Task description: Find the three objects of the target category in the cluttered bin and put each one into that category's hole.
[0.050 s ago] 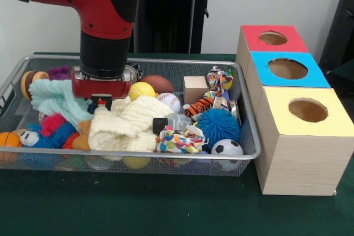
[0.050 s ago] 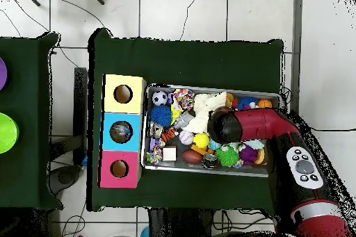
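Balls lie scattered through the wire bin (image 1: 248, 115): from the front we see a yellow ball (image 1: 141, 89), a baseball (image 1: 169, 101), a brown football (image 1: 157, 83), a blue spiky ball (image 1: 218, 126) and a soccer ball (image 1: 227, 148). Our gripper (image 1: 102, 102) hangs low over the bin's left half, right at a cream cloth (image 1: 126, 124) and beside a mint cloth (image 1: 54, 97); we cannot tell how far it is open or whether it touches or holds anything. Three boxes stand just beside the bin, topped red (image 1: 274, 38), blue (image 1: 287, 69) and yellow (image 1: 307, 111), each with a round hole.

From overhead, the arm (image 2: 259, 124) covers the gripper. The soccer ball (image 2: 160, 98) lies near the yellow box (image 2: 123, 94), with the yellow ball (image 2: 201, 140) mid-bin.
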### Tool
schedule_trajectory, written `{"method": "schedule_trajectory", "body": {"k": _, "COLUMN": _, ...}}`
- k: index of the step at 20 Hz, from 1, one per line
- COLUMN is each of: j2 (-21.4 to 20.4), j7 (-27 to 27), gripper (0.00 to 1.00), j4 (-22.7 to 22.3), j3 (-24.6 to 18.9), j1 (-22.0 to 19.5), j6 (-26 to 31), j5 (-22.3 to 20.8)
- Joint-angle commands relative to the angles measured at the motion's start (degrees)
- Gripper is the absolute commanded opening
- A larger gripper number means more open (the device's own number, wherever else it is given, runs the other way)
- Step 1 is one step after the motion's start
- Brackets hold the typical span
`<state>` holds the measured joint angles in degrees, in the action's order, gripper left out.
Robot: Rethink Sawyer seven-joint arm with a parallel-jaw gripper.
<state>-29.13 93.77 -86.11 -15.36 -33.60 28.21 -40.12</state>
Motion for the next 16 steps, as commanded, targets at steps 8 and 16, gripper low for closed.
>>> {"method": "schedule_trajectory", "body": {"k": 8, "j2": -0.9, "j7": 0.4, "gripper": 0.00, "j4": 1.2, "j3": -3.2, "j1": -2.2, "j6": 2.0, "j5": 3.6}}
{"method": "schedule_trajectory", "body": {"k": 16, "j2": 0.3, "j7": 1.7, "gripper": 0.00, "j4": -2.4, "j3": -10.2, "j1": -7.9, "j6": -0.4, "j5": 12.8}}
